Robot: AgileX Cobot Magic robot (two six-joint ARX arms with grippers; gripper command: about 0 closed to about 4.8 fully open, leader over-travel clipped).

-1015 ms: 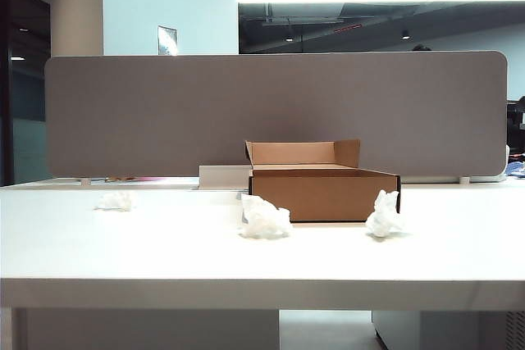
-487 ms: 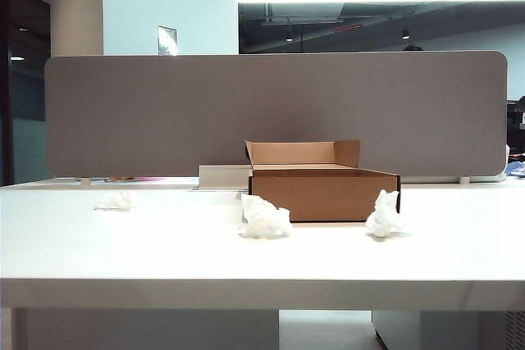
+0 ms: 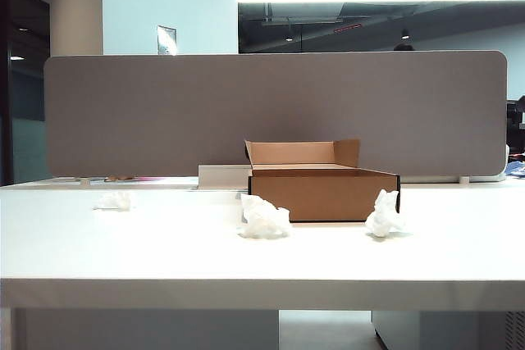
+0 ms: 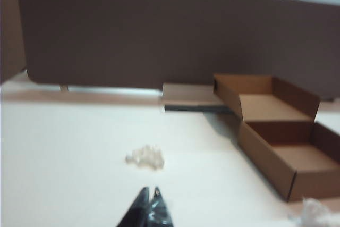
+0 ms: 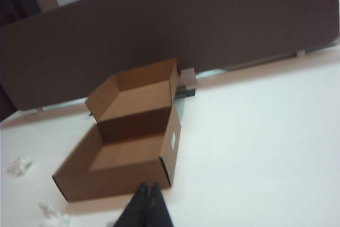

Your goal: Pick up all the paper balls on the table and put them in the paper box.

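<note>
Paper balls sit on the white tabletop (image 3: pixel 164 260), three of them, all outside the paper box (image 3: pixel 324 190). One paper ball (image 3: pixel 264 219) lies right by the box's front left corner. Another paper ball (image 3: pixel 384 214) lies by the box's right corner. The third paper ball (image 3: pixel 115 200) is far off to the left, well apart from the box. The brown box is open on top, with its back flap standing up, and I can see nothing inside it. Behind it is a low white block (image 3: pixel 224 176), and behind that a big grey divider panel (image 3: pixel 271 108).

No arm shows from the front. The left gripper (image 4: pixel 149 208) is held back, well short of the far-left ball, with its dark fingers pressed together and holding nothing. The right gripper (image 5: pixel 147 206) is held back, well away from the box, its fingers also pressed together and holding nothing.
</note>
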